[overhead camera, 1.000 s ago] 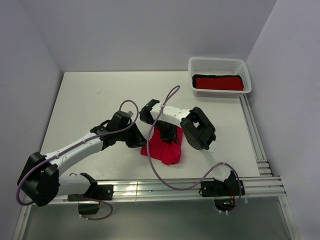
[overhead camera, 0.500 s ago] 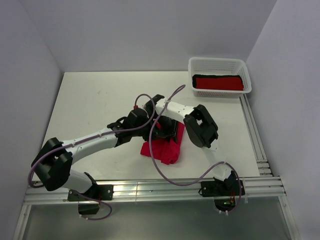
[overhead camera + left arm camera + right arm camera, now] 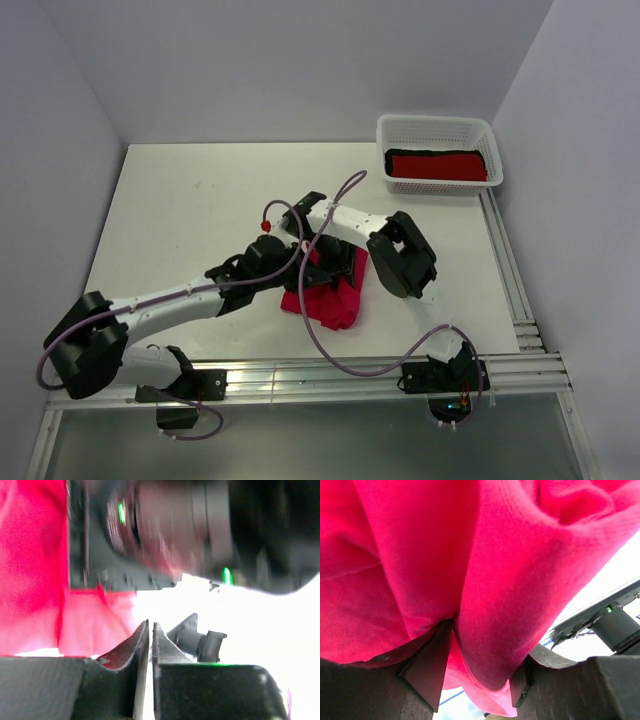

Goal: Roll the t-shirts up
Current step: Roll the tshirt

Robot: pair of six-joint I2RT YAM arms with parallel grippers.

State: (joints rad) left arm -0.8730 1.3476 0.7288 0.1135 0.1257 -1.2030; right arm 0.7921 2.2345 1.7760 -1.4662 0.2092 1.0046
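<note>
A bright red t-shirt (image 3: 322, 298) lies bunched up at the table's middle front. My right gripper (image 3: 336, 274) reaches down into it. In the right wrist view the gripper (image 3: 475, 676) is half open around a thick fold of the t-shirt (image 3: 510, 580), which fills the gap between the fingers. My left gripper (image 3: 295, 262) is over the shirt, close against the right arm's wrist. In the left wrist view it (image 3: 151, 626) is shut and empty, with the t-shirt (image 3: 30, 560) to its left. A second red t-shirt (image 3: 436, 166) lies rolled in the basket.
The white lattice basket (image 3: 438, 127) stands at the back right, with a black cloth (image 3: 390, 157) under the rolled shirt. Metal rails (image 3: 330, 376) run along the near edge and the right edge (image 3: 510, 270). The two arms cross closely over the shirt.
My left gripper swung in to the right arm's wrist, then drew back a little toward the near left. The right gripper stays on the shirt, which has bunched slightly.
</note>
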